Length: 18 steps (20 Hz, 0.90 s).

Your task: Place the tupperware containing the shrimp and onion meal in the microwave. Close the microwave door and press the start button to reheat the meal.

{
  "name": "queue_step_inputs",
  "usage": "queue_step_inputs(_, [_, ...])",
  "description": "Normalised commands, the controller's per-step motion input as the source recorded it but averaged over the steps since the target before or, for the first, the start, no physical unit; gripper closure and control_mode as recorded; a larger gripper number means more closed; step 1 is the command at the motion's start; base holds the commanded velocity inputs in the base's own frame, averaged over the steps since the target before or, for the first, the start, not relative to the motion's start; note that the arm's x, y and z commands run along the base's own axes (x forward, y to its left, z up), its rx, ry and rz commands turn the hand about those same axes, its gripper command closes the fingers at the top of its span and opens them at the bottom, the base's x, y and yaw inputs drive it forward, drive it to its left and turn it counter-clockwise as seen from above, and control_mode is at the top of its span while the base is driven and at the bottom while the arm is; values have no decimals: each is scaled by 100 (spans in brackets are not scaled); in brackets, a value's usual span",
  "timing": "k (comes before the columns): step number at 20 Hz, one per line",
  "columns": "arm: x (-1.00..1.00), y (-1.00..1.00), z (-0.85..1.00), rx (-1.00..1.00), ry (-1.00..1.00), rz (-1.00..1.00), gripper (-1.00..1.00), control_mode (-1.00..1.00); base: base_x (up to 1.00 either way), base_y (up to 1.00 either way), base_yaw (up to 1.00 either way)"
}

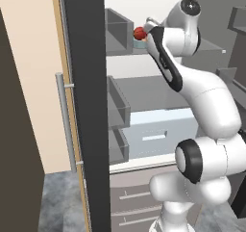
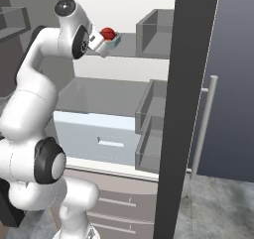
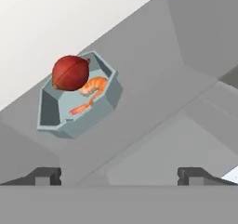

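1. Tool (image 3: 119, 174) stands wide open with nothing between its two dark tips (image 3: 44, 175), which rise at the bottom of the hand view, one at lower left and one at lower right.
2. We see the tupperware (image 3: 76, 102) in the left half of the hand view, resting on a grey fridge shelf (image 3: 153, 69), apart from the tool and untouched by it.
3. In the left base view the tupperware sits at the upper middle, just beside the arm's wrist; in the right base view it lies at the upper left of centre.
4. Inside it are the red onion (image 3: 69, 72), pressed toward one long wall, and the orange shrimp (image 3: 92, 89) lying beside it.
5. We judge the tray light, stiff and thin-walled, with smooth slanted sides that could slip in a pinch.
6. The onion is round and loose, so we expect it to roll if the tray tips; it should be carried level.
7. We would take hold of one low wall at the emptier end, one tip inside and one outside, clear of the food.
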Motion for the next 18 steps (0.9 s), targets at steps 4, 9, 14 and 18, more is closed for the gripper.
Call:
queue_step_inputs(4, [57, 17, -9, 0, 12, 0, -100, -100, 0, 0, 0])
queue_step_inputs(9, [55, 9, -11, 0, 7, 0, -100, -100, 0, 0, 0])
queue_step_inputs(14, [55, 0, -11, 0, 4, 0, -100, -100, 0, 0, 0])
queue_step_inputs(18, [52, 0, -8, 0, 2, 0, -100, -100, 0, 0, 0])
